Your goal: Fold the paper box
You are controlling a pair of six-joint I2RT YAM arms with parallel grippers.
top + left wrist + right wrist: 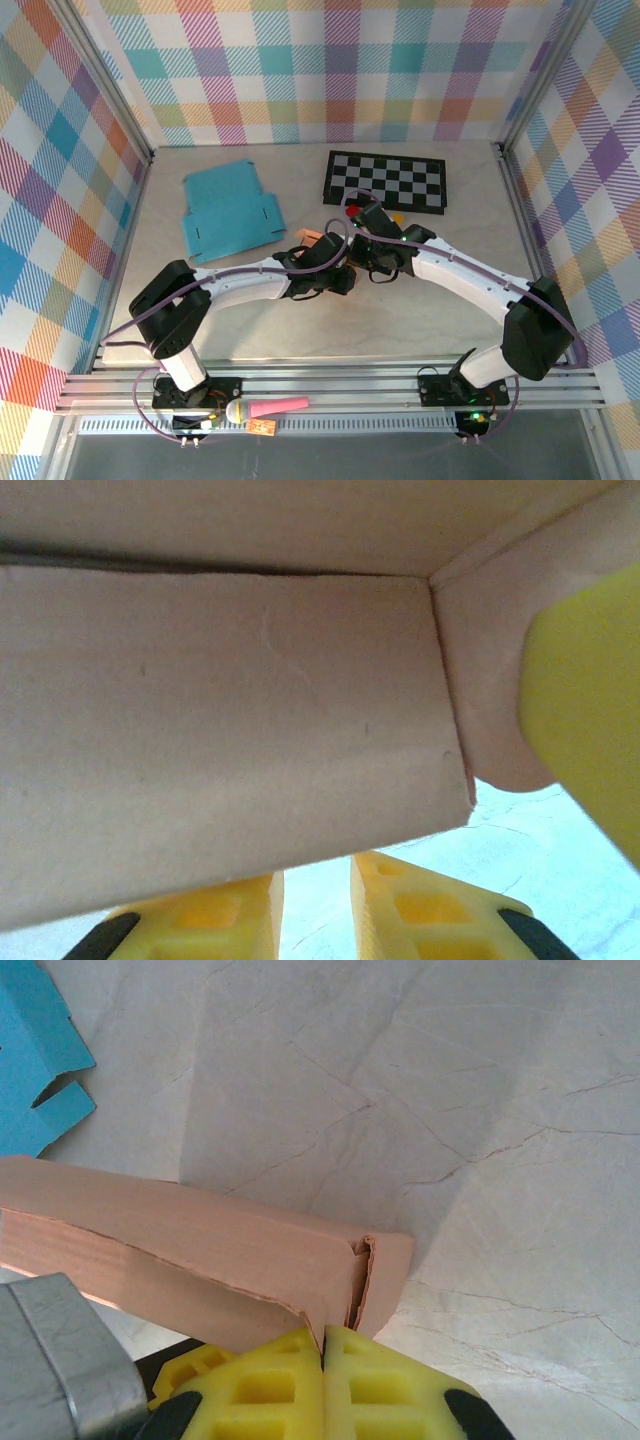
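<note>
At the left back of the table [350, 325] lies a flat teal cardboard sheet [230, 210], not folded, with cut flaps and slots; one corner of it also shows in the right wrist view.

The left gripper [315, 915] is at the middle of the table, under the box. Its yellow fingers [210, 920] stand a little apart, and bare table shows in the narrow gap. The box wall covers their tips, so I cannot tell if they pinch something.

The paper box [200, 1240] is near the centre of the table, between the two grippers. It is peach-pink, long and low, with plain walls and sharp creases, and it is already partly formed. One end wall is doubled over, with a rough edge. From above, only a small orange piece of it [312, 239] shows between the arms. Its inside is hidden.

The right gripper [322, 1360] has its fingers pressed together, and the thin edge of the end wall seems to go in between them.

Further right, at the back, lies a flat black-and-white checkered sheet [385, 182].
</note>
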